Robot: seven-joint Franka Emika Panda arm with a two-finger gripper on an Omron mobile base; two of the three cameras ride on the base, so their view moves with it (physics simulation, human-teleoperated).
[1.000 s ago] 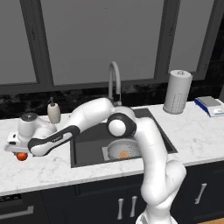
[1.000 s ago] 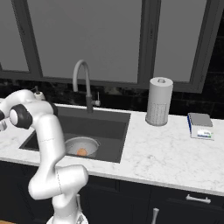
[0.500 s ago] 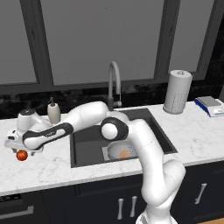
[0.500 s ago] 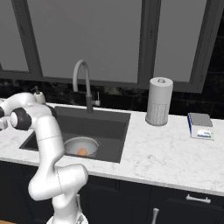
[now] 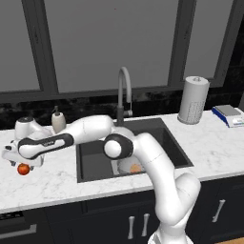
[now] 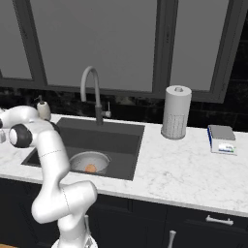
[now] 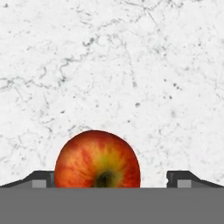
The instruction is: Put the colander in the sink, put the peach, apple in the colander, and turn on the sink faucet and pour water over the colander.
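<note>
The apple (image 7: 97, 159) sits upright on the counter (image 7: 131, 65), stem dimple facing the spread-apart pincer (image 7: 111, 178).

Your arm reaches from its base far out to its left, forearm nearly level above the counter's left end. Your gripper (image 5: 19, 164) points straight down, jaws spread wide with nothing clamped between them; in the hand view its fingertips (image 7: 43, 178) stand well apart.

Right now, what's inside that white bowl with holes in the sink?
One pale orange peach sits inside the colander on the sink floor. The arm covers part of the bowl in the left base view, and the bottom beneath the fruit is hidden.
</note>
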